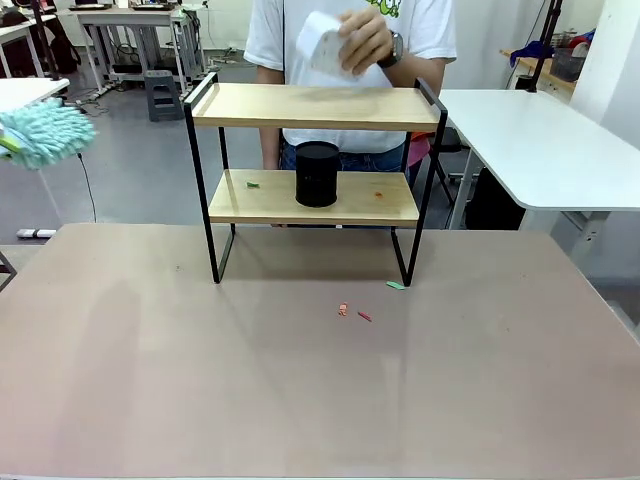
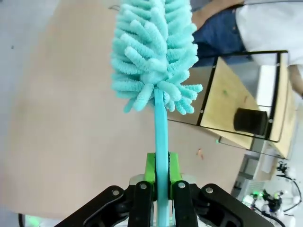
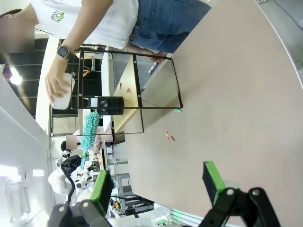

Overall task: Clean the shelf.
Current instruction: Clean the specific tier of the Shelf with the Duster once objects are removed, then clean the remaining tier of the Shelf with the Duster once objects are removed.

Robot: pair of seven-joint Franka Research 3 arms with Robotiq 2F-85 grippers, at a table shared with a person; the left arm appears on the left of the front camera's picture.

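Apparently the approach step: left hand (image 2: 162,168) pinches duster (image 2: 154,56), shelf (image 1: 310,105) well ahead; next, reach its boards. Right hand (image 3: 157,182) spread.

Black cylinder (image 1: 317,174), white table (image 1: 540,130), grey stool (image 1: 162,93)

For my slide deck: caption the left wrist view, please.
Left gripper clamps a teal duster by its handle, the two-tier shelf and its black cylinder beyond.

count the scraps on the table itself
3: a green scrap by the shelf's front right leg; an orange scrap and a red scrap close together nearer the robot. Others may be hidden.
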